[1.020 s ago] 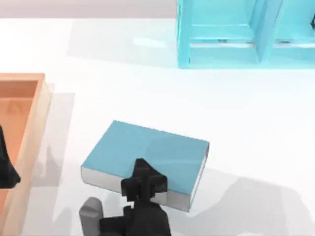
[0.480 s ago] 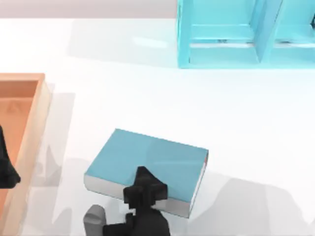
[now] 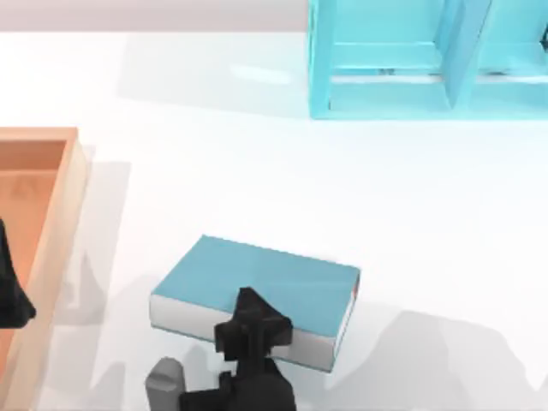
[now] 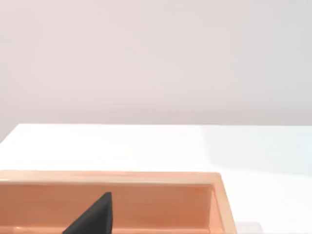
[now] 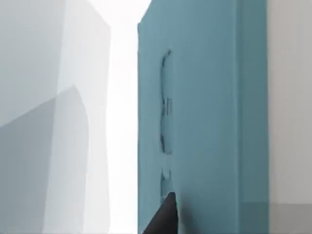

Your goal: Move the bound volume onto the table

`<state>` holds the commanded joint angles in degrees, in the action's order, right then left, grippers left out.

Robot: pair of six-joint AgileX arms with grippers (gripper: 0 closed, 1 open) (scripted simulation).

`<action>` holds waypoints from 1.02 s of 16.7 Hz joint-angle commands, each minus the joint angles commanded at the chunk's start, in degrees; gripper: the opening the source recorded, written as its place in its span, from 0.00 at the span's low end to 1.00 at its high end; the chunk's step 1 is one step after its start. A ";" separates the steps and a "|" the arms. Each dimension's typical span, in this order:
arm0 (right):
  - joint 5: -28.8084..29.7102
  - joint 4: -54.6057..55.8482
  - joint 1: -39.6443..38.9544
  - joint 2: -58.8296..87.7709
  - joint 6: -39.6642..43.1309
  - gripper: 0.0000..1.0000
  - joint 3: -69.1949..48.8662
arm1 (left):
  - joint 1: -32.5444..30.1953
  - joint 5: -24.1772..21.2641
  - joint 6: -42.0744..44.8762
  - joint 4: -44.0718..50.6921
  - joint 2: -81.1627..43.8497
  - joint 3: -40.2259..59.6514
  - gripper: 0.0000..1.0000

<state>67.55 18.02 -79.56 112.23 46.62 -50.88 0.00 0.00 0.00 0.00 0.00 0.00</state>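
Observation:
The bound volume [image 3: 282, 282] is a thick teal-blue book with white page edges, lying flat and low over the white table [image 3: 223, 171] at the front middle. My right gripper [image 3: 251, 324] is shut on the book's near long edge, one finger lying on the top cover. In the right wrist view the teal cover [image 5: 204, 122] runs close along the camera, with a dark fingertip [image 5: 163, 219] against it. My left gripper [image 3: 8, 291] is parked at the far left over the wooden tray.
An orange-brown wooden tray [image 3: 51, 214] with a raised rim stands at the left edge, and its wall [image 4: 146, 204] is seen in the left wrist view. A light cyan shelf unit [image 3: 411, 60] with dividers stands at the back right. Bare table lies between them.
The book has sunk lower and drawn towards the front edge, held by my right gripper. The left arm has not moved.

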 joint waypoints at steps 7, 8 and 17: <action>0.00 0.00 0.00 0.00 0.00 1.00 0.00 | 0.00 0.00 0.00 0.00 0.00 0.00 1.00; 0.00 0.00 0.00 0.00 0.00 1.00 0.00 | 0.00 0.00 0.00 0.00 0.00 0.00 1.00; 0.54 -3.45 -3.25 0.74 -3.83 1.00 -1.57 | 0.00 0.00 0.00 0.00 0.00 0.00 1.00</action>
<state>68.09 14.58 -82.81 112.97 42.79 -52.46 0.00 0.00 0.00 0.00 0.00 0.00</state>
